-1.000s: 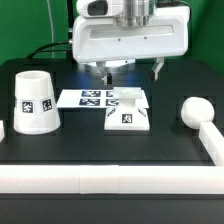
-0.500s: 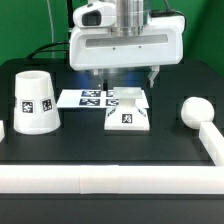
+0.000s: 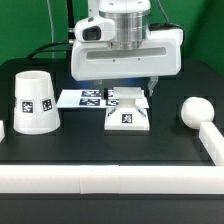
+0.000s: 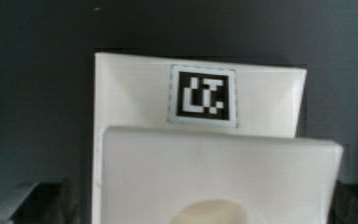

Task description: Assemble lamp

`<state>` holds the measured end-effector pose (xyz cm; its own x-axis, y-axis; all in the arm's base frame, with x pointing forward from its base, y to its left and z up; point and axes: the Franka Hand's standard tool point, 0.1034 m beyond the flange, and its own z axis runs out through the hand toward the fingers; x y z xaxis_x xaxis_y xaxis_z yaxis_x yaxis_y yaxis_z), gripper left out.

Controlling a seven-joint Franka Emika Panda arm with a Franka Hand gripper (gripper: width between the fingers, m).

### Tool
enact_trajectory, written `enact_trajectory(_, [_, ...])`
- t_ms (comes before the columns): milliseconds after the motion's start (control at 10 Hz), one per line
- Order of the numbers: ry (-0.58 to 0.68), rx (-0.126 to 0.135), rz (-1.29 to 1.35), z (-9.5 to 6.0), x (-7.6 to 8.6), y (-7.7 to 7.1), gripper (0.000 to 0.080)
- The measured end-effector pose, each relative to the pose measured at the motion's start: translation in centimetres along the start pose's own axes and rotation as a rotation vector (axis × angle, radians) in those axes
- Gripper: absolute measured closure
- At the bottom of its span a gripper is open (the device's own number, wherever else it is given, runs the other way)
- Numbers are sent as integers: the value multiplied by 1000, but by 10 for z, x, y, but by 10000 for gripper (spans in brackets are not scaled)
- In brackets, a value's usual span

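The gripper hangs at the frame's centre, jaws spread wide and empty, just over the low square base on the worktop (tagged face toward the camera). The base lies straight below, between the jaws, so a plain descent looks likely.

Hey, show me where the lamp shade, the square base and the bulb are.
shade (image 3: 31, 103), exterior view, on the tag on its side wall.
base (image 3: 127, 119), exterior view, on its front tag.
bulb (image 3: 192, 110), exterior view, on its round head.

shade exterior view's left, base middle, bulb right
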<state>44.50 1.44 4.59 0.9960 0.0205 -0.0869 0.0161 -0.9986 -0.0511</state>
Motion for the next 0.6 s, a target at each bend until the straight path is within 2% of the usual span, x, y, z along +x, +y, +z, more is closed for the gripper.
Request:
enact_trajectory(100, [1, 0, -3, -1, 2, -1, 221])
enact_trajectory(200, [2, 0, -5, -1, 2, -1, 266])
enact_trajectory(600, [2, 0, -5, -1, 2, -1, 266])
